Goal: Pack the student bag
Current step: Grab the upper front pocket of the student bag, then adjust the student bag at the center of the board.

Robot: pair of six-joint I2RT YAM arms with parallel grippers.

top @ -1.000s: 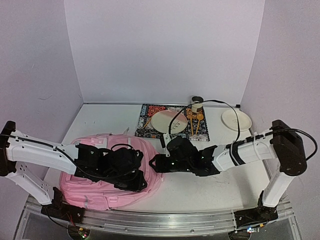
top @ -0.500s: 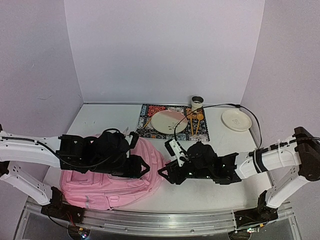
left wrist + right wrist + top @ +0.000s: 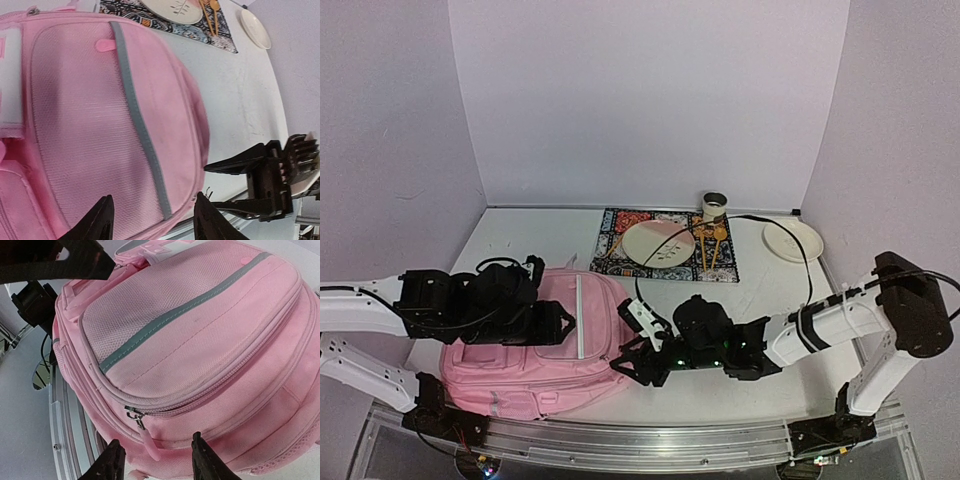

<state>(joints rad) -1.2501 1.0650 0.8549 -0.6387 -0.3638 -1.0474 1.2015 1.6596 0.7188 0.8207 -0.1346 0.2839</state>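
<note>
As left gripper (image 3: 558,325) retreats, right gripper (image 3: 623,362) nears the student bag (image 3: 520,372).

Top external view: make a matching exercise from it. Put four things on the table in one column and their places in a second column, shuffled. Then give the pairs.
Things
1. student bag
2. patterned mat
3. small plate
4. cup

Places
A. on the bare table, far right
B. at the mat's far edge, near its right corner
C. near left of the table
D. centre back, under the larger plate

Pairs: 1-C, 2-D, 3-A, 4-B
</note>
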